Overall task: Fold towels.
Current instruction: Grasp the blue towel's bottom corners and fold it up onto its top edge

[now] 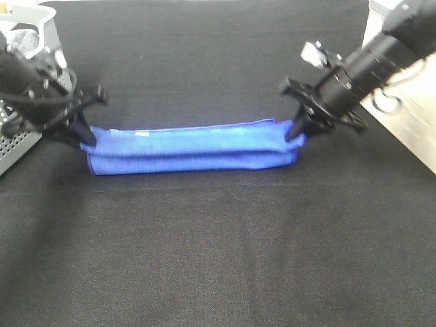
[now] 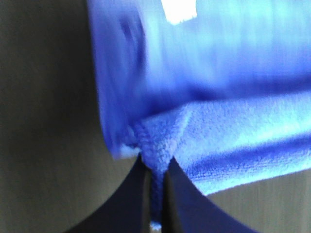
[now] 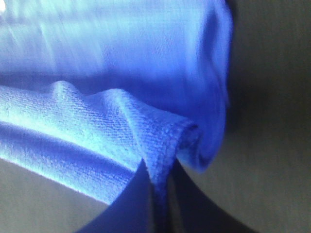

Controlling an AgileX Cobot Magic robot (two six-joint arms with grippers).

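Observation:
A blue towel lies folded into a long narrow band across the middle of the black table. My left gripper is shut on the towel's left end, pinching a fold of it. My right gripper is shut on the towel's right end, pinching a fold of it. Both held corners are lifted slightly off the table. A small white label shows on the towel in the left wrist view.
A grey perforated basket stands at the left edge behind my left arm. A white unit stands along the right edge behind my right arm.

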